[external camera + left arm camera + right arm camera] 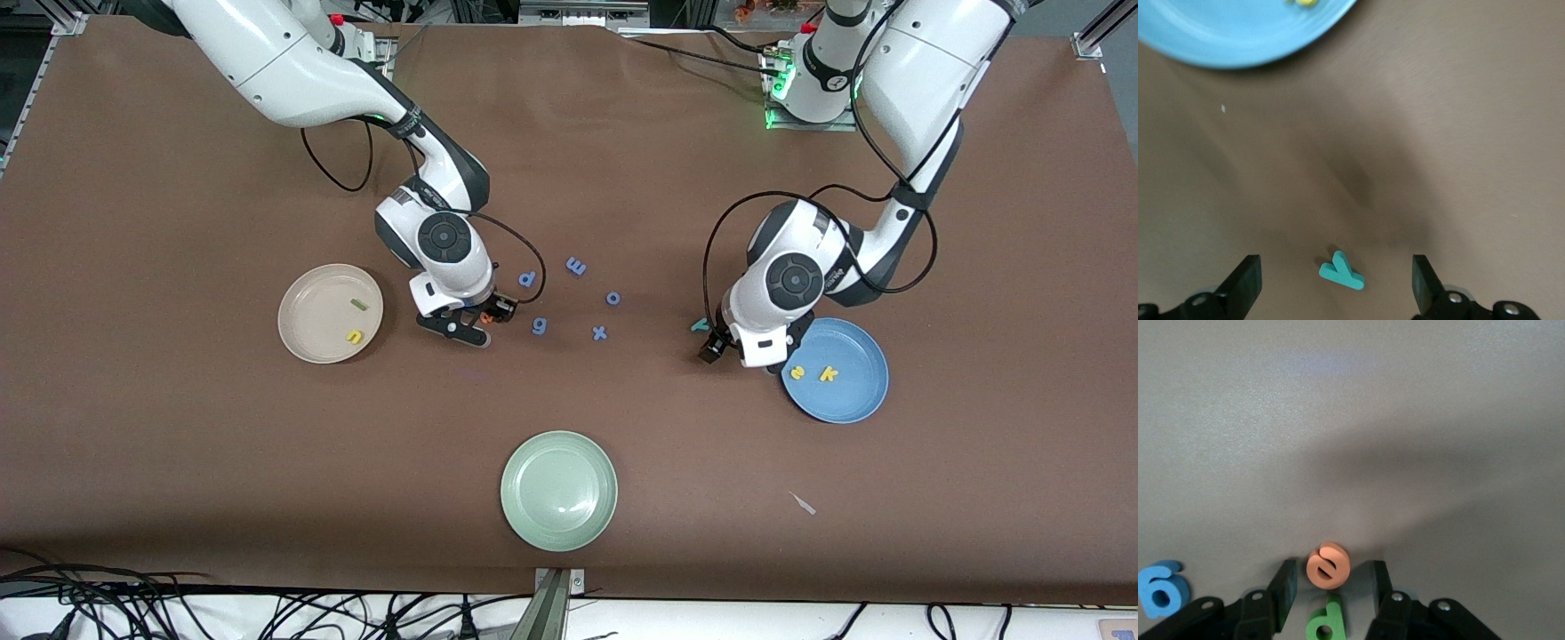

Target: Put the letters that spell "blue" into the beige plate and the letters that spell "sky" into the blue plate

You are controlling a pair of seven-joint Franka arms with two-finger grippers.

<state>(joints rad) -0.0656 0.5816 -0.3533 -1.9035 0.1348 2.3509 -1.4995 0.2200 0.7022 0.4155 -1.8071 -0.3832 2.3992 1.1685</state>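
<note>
The orange-red e (1328,565) lies on the table between the fingers of my right gripper (1330,585), which is open with a narrow gap on each side. The green p (1326,623) lies just beside it, under the gripper. In the front view this gripper (487,320) is low beside the beige plate (302,347), which holds the green l (358,304) and yellow u (354,337). My left gripper (1335,283) is wide open over the teal y (1341,272), next to the blue plate (853,404) holding the yellow s (798,373) and k (828,373).
Several blue letters (576,266) lie scattered mid-table between the two grippers, one of them (1161,587) close to my right gripper. A pale green plate (558,524) sits nearer the front camera. A small pale scrap (803,503) lies nearer the camera than the blue plate.
</note>
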